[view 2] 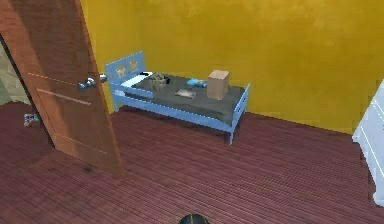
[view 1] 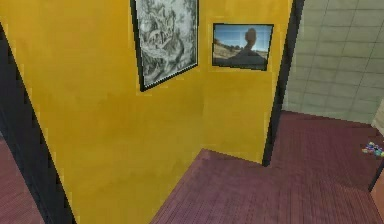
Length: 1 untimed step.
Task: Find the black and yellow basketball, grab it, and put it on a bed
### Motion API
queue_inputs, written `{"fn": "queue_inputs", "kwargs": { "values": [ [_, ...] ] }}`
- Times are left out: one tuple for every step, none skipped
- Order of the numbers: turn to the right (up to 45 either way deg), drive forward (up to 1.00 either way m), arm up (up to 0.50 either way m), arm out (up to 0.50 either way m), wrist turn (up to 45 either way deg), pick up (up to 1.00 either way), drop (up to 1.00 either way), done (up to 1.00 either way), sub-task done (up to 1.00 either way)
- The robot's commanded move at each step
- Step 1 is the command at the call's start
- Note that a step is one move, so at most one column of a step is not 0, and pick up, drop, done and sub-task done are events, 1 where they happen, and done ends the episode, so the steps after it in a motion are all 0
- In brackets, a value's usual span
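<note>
A bed with a blue frame and a grey mattress stands against the yellow wall in the arm side view. On the mattress lie a brown box, a flat thing and some dark small things near the headboard. A small dark rounded shape pokes up at that view's bottom edge; I cannot tell what it is.
A brown door with a metal handle stands ajar left of the bed. White furniture is at the right edge. Ahead, a yellow wall corner bears two framed pictures. Dark red floor stretches right toward a tiled wall.
</note>
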Motion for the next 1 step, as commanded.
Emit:
{"fn": "queue_inputs", "kwargs": {
  "values": [
    [0.0, 0.00, 0.00, 0.28, 0.0, 0.00, 0.00, 0.00, 0.00]
  ]
}}
